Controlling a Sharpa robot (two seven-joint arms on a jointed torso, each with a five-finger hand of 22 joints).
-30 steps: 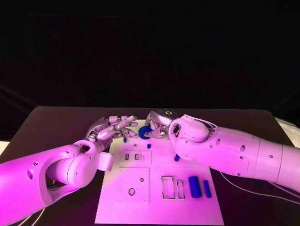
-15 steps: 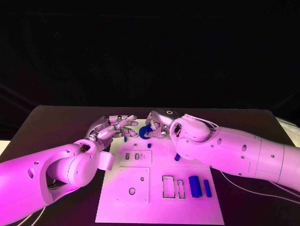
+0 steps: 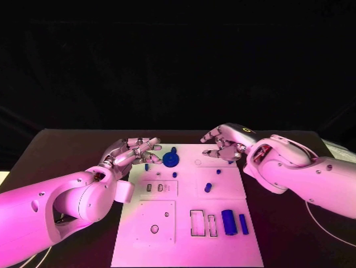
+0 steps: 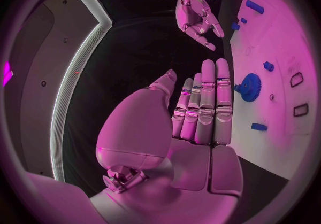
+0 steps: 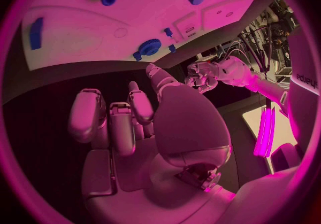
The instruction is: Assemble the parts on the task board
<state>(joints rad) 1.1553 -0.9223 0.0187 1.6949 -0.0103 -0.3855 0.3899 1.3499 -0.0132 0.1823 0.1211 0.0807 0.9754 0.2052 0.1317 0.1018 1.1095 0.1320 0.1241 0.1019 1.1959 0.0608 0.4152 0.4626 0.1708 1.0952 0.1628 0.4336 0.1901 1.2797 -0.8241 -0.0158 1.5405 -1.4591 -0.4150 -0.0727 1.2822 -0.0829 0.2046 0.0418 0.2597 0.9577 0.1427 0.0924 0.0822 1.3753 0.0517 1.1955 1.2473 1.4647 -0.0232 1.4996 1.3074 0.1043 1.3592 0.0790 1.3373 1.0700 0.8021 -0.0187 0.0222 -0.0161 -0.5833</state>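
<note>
The left hand (image 3: 132, 151) hovers at the far left edge of the task board (image 3: 186, 245), its silver fingers stretched out nearly straight and together, and it holds nothing. The right hand (image 3: 225, 144) hovers over the far right corner of the board, fingers loosely bent and apart, also with nothing in it. Between the two hands, the blue gear (image 3: 171, 158) rests on the far part of the board; it looks seated on its place, but I cannot tell this for sure from here. Small blue pegs (image 3: 208, 187) stand further toward the middle, and two longer blue bars (image 3: 229, 221) lie at the near right, beside the empty rectangular slots (image 3: 199, 222). So I judge that the task is only partly done: the gear seems placed, while the bars and several pockets wait. The board is a flat, smooth white plate with cut recesses; the parts look like hard plastic, the gear toothed and round, on a matte black tabletop (image 3: 65, 145).
</note>
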